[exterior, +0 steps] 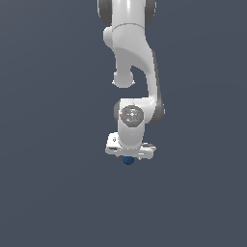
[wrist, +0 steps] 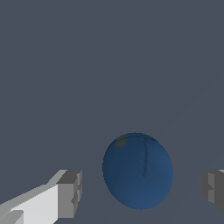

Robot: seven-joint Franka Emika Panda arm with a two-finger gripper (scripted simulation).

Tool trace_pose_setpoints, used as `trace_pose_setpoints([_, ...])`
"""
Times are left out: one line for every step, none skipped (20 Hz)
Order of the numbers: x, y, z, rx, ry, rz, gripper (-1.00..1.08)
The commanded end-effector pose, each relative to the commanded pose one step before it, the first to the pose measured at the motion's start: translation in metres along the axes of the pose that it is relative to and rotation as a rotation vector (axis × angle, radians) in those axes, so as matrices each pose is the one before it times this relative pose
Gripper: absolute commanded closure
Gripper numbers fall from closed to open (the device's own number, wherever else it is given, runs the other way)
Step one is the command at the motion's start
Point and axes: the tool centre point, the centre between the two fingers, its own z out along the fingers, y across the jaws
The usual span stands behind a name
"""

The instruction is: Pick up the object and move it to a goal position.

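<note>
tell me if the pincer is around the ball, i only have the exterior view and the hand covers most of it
Observer: In the wrist view the blue ball sits between the two fingers, with a gap on each side.
Operator: so it's not gripped yet
Observer: Right, the pincer is open; neither pad touches the ball.
Operator: is it centred
Observer: Roughly; the gaps on the two sides look similar.
Operator: anything odd about the ball
Observer: It shows a thin dark line down its surface and a small yellowish patch near one edge, which your view can't resolve.
</note>
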Motion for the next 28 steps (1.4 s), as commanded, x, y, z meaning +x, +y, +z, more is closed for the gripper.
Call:
trace_pose_setpoints([-0.00066, 0.00001, 0.01346, -0.00016, -0.00081, 0.00048, -0.92])
trace_pose_setpoints([0.00002, 0.00019, 0.00382, 0.00002, 0.00009, 0.00048, -0.92])
trace_pose_setpoints([0.00006, -0.00012, 0.00306, 0.0, 0.0, 0.0, -0.92])
trace_pose_setpoints([0.00016, -0.0001, 0.00224, 0.0, 0.0, 0.0, -0.92])
trace_pose_setpoints([0.00027, -0.00009, 0.00142, 0.0, 0.0, 0.0, -0.92])
trace_pose_setpoints([0.00037, -0.00008, 0.0006, 0.0, 0.0, 0.0, -0.92])
trace_pose_setpoints([0.00041, -0.00006, -0.00011, 0.0, 0.0, 0.0, -0.92])
trace_pose_setpoints([0.00017, -0.00002, -0.00018, 0.0, 0.0, 0.0, -0.92])
trace_pose_setpoints([0.0, 0.0, 0.0, 0.0, 0.0, 0.0, 1.08])
trace_pose_setpoints([0.0, 0.0, 0.0, 0.0, 0.0, 0.0, 1.08])
trace_pose_setpoints([0.0, 0.0, 0.0, 0.0, 0.0, 0.0, 1.08])
trace_pose_setpoints([0.0, 0.0, 0.0, 0.0, 0.0, 0.0, 1.08])
trace_pose_setpoints([0.0, 0.0, 0.0, 0.0, 0.0, 0.0, 1.08])
trace_pose_setpoints([0.0, 0.0, 0.0, 0.0, 0.0, 0.0, 1.08])
trace_pose_setpoints([0.0, 0.0, 0.0, 0.0, 0.0, 0.0, 1.08])
trace_pose_setpoints([0.0, 0.0, 0.0, 0.0, 0.0, 0.0, 1.08])
trace_pose_setpoints([0.0, 0.0, 0.0, 0.0, 0.0, 0.0, 1.08])
trace_pose_setpoints([0.0, 0.0, 0.0, 0.0, 0.0, 0.0, 1.08])
trace_pose_setpoints([-0.00019, 0.00001, -0.00019, 0.0, 0.0, 0.0, 1.08])
trace_pose_setpoints([-0.00009, 0.00013, -0.00021, 0.0, 0.0, 0.0, 1.08])
trace_pose_setpoints([-0.00026, 0.0004, -0.00063, 0.0, 0.0, 0.0, 1.08])
trace_pose_setpoints([-0.00043, 0.00067, -0.00105, 0.0, 0.0, 0.0, 1.08])
trace_pose_setpoints([-0.00061, 0.00093, -0.00147, 0.0, 0.0, 0.0, 1.08])
trace_pose_setpoints([-0.00079, 0.0012, -0.00189, 0.0, 0.0, 0.0, 1.08])
trace_pose_setpoints([-0.00089, 0.00184, -0.00203, 0.00002, -0.00043, 0.00054, 1.08])
trace_pose_setpoints([-0.00115, 0.00175, -0.00274, 0.0, 0.0, 0.0, 1.08])
trace_pose_setpoints([-0.00133, 0.00203, -0.00318, 0.0, 0.0, 0.0, 1.08])
trace_pose_setpoints([-0.00151, 0.00231, -0.00362, 0.0, 0.0, 0.0, 1.08])
